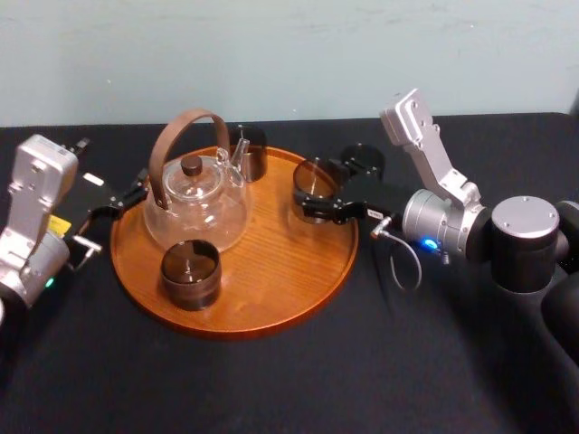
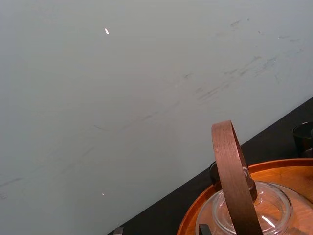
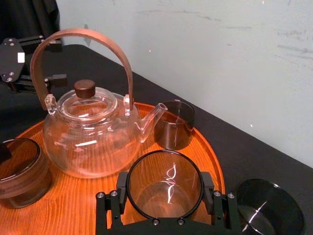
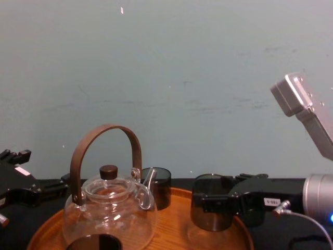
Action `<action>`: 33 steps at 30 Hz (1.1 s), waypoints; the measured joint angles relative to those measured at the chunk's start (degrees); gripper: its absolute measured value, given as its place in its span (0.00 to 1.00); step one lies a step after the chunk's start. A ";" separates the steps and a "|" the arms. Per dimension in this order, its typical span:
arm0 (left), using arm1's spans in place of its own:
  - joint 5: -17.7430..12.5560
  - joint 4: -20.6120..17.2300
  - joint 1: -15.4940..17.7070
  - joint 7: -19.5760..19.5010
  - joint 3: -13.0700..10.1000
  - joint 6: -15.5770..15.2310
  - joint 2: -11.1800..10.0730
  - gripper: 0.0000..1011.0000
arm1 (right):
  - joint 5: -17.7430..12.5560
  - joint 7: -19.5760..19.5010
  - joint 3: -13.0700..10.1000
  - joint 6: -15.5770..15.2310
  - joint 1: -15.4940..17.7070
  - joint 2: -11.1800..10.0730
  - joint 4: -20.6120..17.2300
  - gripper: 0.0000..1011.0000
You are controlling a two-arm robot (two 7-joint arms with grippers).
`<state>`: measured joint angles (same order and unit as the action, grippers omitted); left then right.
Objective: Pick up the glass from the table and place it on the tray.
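Right gripper (image 1: 318, 190) is clamped on the smoky, clear, straight-walled glass (image 3: 164, 178), with fingers (image 3: 121, 187) on opposite sides of its wall. The glass is upright, over the right part of the large round orange-brown wooden tray (image 1: 271, 280) and inside the rim. I can't tell if its base touches the wood.

This looks like the set-down step. To do it well:
- Lower straight and keep the glass level.
- Let go only once the base sits flat.
- Spread the fingers fully before backing out rightward.
- Keep off the spout of the clear glass teapot with the brown bent-wood handle (image 1: 194, 203), which is near.
- Watch the dark glass on the matte black table (image 1: 271, 389) just outside the rim (image 1: 364, 161), beside the gripper, since a sloppy retreat could clip it.

Two more dark cups sit on the tray, one at the front (image 1: 190, 274) and one at the far edge (image 1: 246, 152).

Left gripper (image 1: 122, 201) is idle by the tray's left rim, and it's open and empty.
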<state>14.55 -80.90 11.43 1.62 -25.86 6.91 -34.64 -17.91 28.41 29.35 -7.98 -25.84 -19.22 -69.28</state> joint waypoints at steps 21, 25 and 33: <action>0.00 0.00 0.00 0.00 0.00 0.00 0.00 0.99 | 0.80 0.33 0.10 -0.62 -0.24 0.90 1.51 0.89; 0.00 0.00 0.00 0.00 0.00 0.00 0.00 0.99 | 0.91 0.41 0.12 -0.68 -0.28 1.02 1.76 0.89; 0.00 0.00 0.00 0.00 0.00 0.00 0.00 0.99 | 1.46 0.30 0.26 -0.37 -0.35 1.06 1.81 0.89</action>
<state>14.55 -80.90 11.43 1.62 -25.86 6.91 -34.65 -16.44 28.71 29.61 -8.35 -26.19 -18.17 -67.47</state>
